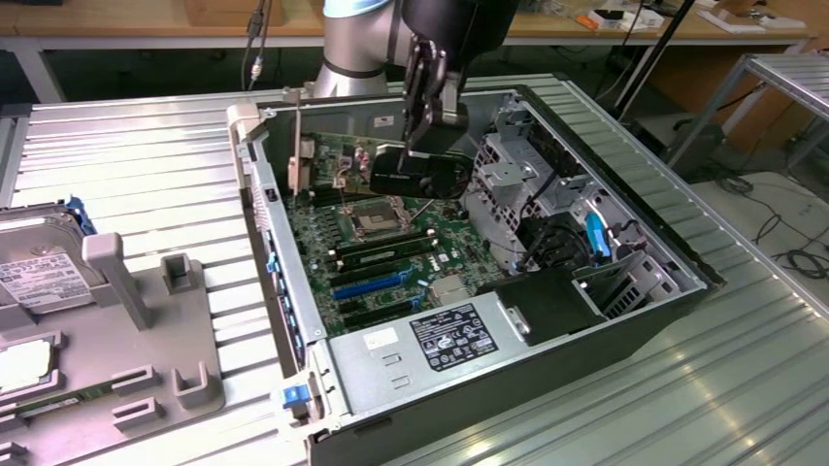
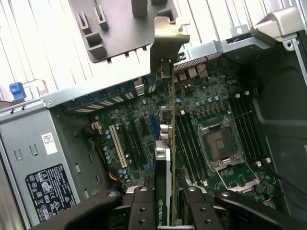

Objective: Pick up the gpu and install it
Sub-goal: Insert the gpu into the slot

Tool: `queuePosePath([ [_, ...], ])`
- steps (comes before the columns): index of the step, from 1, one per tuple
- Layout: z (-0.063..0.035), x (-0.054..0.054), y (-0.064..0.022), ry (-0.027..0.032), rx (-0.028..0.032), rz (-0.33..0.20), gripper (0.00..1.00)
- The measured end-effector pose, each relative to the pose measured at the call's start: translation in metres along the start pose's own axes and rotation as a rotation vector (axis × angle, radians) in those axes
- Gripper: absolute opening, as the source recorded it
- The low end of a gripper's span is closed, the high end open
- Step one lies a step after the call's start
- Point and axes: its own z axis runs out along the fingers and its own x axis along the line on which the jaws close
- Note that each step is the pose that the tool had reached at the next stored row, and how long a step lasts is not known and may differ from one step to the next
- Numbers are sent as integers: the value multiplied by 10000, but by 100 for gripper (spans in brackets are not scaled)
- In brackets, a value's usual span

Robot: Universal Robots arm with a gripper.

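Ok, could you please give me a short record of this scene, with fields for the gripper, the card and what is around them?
gripper: shut on the gpu, above the open computer case
gpu pose: upright, edge-on over the motherboard
silver bracket: at the case's rear wall
seated in slot: cannot tell
cpu socket: beside the card, uncovered
hard drive: outside the case, at the exterior view's left
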Motion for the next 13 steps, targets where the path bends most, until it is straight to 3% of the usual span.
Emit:
queuePosePath([
  [13,0,0,0,61,-19,-869,27],
])
